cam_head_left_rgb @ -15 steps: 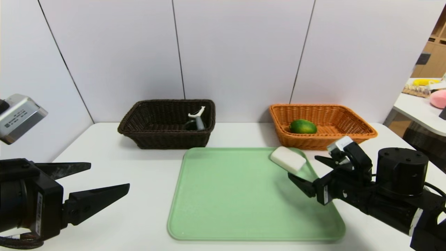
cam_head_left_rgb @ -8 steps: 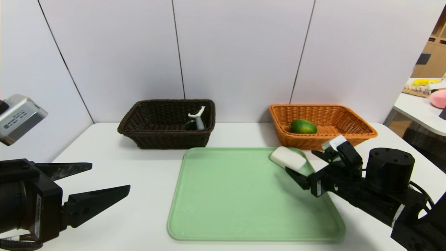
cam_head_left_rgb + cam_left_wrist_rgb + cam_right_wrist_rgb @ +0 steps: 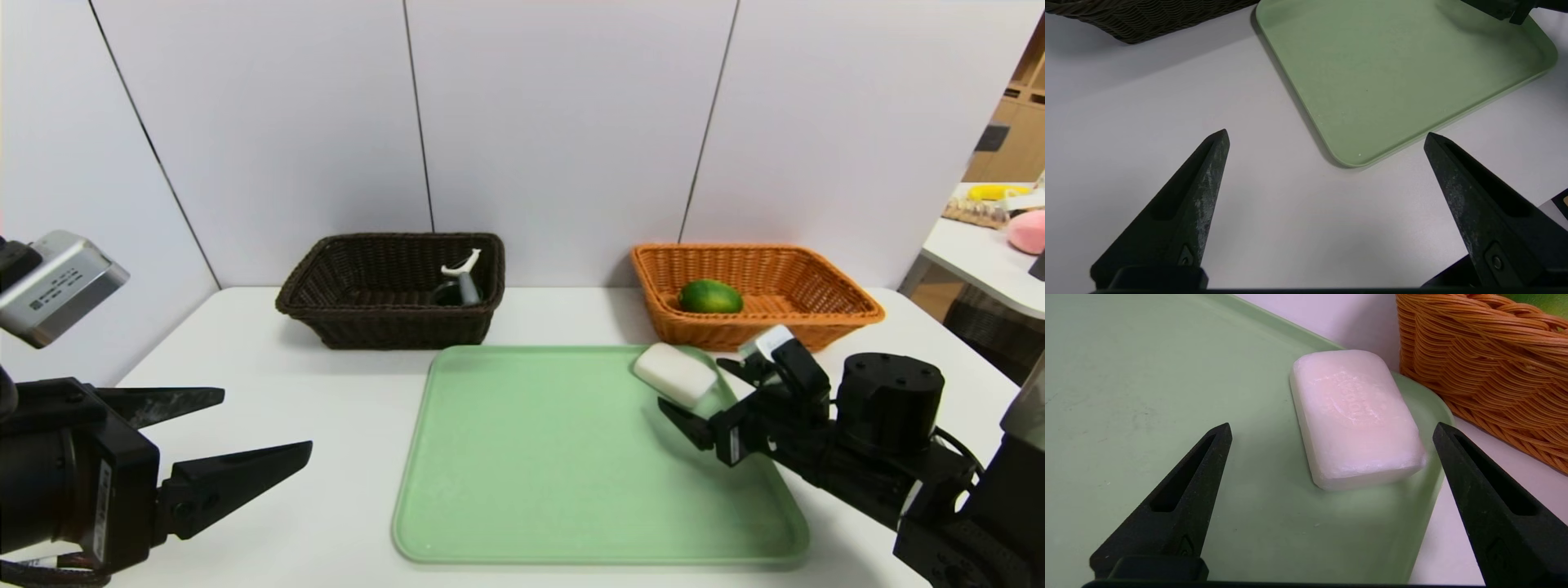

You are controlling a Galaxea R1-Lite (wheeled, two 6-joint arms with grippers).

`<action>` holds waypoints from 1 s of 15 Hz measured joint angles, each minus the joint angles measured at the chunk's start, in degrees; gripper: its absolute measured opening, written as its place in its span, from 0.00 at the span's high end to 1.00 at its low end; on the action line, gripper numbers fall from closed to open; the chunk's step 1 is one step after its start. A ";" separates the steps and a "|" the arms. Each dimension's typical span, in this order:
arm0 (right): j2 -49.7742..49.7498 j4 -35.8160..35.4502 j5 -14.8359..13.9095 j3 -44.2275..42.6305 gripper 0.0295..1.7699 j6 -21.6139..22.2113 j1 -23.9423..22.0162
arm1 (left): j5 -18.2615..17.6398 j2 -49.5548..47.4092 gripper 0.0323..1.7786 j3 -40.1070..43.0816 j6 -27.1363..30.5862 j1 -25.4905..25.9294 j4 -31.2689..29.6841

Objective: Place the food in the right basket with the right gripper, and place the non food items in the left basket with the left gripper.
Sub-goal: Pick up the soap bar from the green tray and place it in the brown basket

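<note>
On the green tray's far right corner lies the white soap-like block; the right gripper sits low just in front of it, jaws spread wide — 1 finger over the tray, the other past its edge; nothing is gripped. Behind, the orange-tan basket holds the green fruit; the dark brown basket holds the white peeler. At the near left the left gripper hangs over the white table — wide open, empty.
</note>
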 joint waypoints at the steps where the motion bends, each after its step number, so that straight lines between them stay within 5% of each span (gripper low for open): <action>1: 0.11 -0.01 0.02 -0.07 0.04 -0.05 -0.44 | -0.01 0.02 0.05 -0.01 -0.02 0.00 0.00; 15: 3.45 -0.67 0.09 -2.28 0.04 0.61 0.57 | 0.05 0.39 0.05 0.20 -0.02 0.02 0.00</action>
